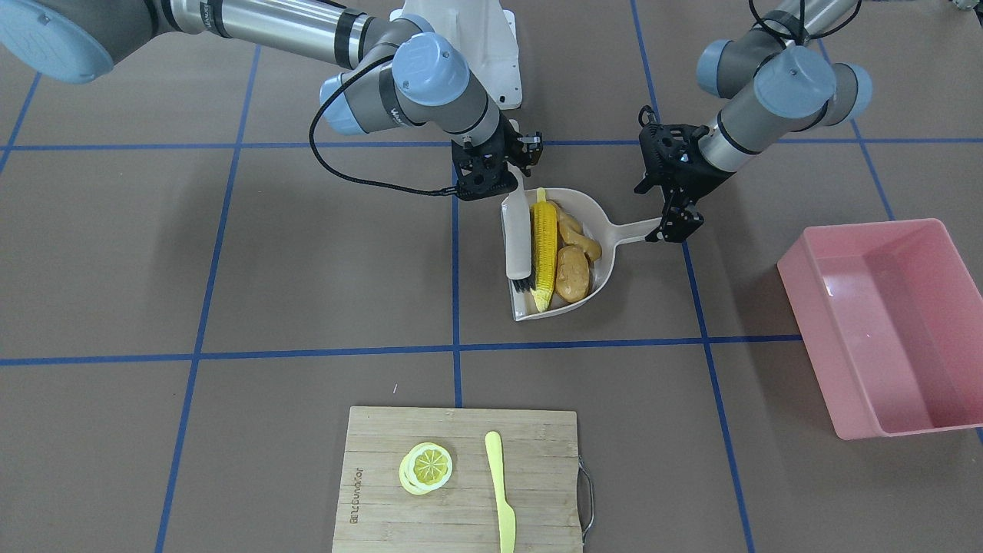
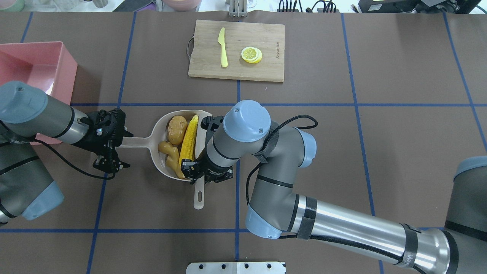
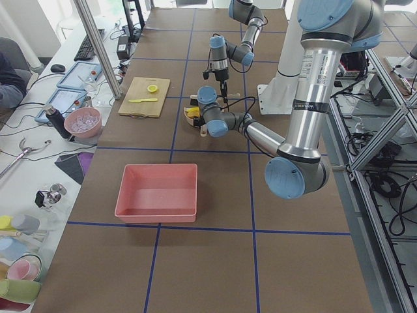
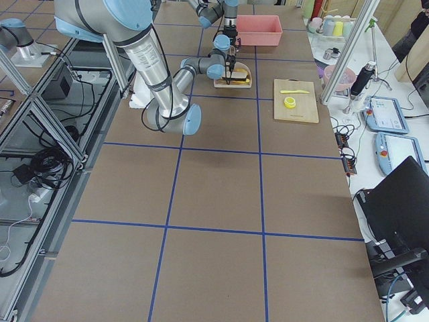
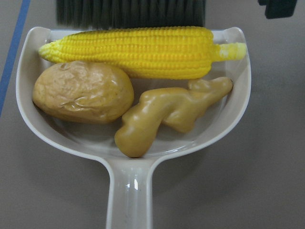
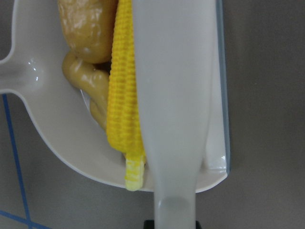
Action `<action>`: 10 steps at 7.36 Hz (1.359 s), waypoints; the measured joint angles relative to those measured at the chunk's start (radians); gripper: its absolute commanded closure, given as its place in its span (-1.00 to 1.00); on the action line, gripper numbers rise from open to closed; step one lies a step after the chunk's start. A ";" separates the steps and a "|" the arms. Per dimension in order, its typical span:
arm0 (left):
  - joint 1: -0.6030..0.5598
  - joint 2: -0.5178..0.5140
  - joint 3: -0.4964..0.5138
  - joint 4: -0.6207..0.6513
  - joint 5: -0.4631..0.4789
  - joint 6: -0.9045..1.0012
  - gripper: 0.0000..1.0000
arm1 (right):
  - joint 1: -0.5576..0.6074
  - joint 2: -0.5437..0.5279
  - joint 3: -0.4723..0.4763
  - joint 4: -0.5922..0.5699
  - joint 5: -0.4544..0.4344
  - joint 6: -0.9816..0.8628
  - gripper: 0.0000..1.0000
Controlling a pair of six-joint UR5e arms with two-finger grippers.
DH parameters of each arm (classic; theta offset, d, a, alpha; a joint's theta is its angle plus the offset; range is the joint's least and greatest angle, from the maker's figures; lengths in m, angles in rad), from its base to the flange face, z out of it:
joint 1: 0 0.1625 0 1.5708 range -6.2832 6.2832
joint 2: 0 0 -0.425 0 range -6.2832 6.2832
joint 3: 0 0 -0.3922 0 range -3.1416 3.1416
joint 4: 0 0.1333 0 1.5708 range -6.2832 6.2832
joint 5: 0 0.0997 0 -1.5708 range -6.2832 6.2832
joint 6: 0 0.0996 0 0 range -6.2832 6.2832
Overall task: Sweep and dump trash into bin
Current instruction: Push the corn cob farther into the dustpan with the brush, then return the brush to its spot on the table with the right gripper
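The beige dustpan [image 1: 607, 270] lies on the table and holds all the trash: the yellow corn cob [image 1: 544, 253], the brown potato [image 1: 572, 274] and the tan ginger root [image 1: 577, 234]. My left gripper [image 1: 673, 225] is open at the end of the dustpan's handle [image 2: 137, 141]. My right gripper [image 2: 203, 173] is shut on a white brush [image 1: 518, 238]. The brush lies along the pan's open mouth, pressed against the corn [image 6: 124, 95], with its dark bristles [image 5: 128, 12] at the pan's edge. The pink bin [image 1: 891, 330] stands apart on the left arm's side and looks empty.
A wooden cutting board [image 1: 461, 476] with yellow lemon slices [image 1: 426, 467] and a yellow plastic knife [image 1: 501, 491] lies at the table's far side from the robot. Blue tape lines cross the brown table. The bin [image 2: 34, 64] sits beyond my left arm.
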 measured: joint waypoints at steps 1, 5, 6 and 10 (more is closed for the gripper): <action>0.000 0.000 0.003 -0.001 0.000 0.000 -0.91 | 0.007 -0.007 0.004 0.001 0.002 0.000 1.00; -0.004 -0.011 0.032 -0.001 0.006 0.004 -0.91 | 0.044 -0.065 0.069 -0.030 0.047 -0.008 1.00; -0.004 -0.014 0.038 -0.001 0.008 0.003 -0.89 | 0.072 -0.079 0.095 -0.074 0.074 -0.016 1.00; -0.005 -0.015 0.043 -0.001 0.011 -0.003 -0.22 | 0.205 -0.205 0.355 -0.488 0.058 -0.252 1.00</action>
